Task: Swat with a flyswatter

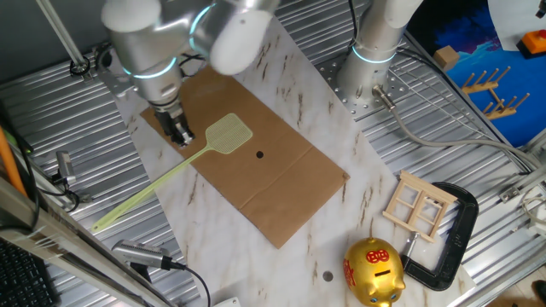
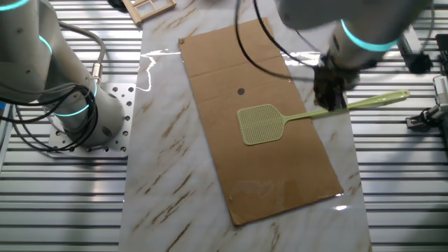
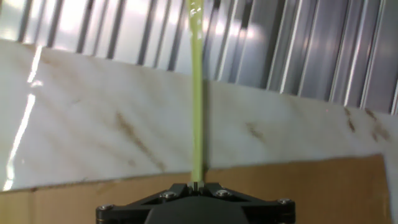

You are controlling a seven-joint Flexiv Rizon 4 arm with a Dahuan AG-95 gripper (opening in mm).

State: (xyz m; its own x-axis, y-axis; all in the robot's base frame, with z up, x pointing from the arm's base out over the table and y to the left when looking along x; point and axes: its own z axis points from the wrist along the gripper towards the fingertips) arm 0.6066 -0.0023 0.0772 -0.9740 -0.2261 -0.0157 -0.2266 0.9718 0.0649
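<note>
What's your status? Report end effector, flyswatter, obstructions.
End effector shut on pale yellow-green plastic flyswatter, gripping the handle near the head. Mesh head over brown cardboard sheet, beside small dark spot. Nothing in the way.

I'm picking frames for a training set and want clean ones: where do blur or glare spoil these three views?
One fixed view: the arm's upper joints are soft, while the flyswatter is sharp. The other fixed view: the arm near the gripper is smeared, and glare streaks the marble slab. Hand view: the handle and the slab look slightly soft, with a bright streak at the left edge.
</note>
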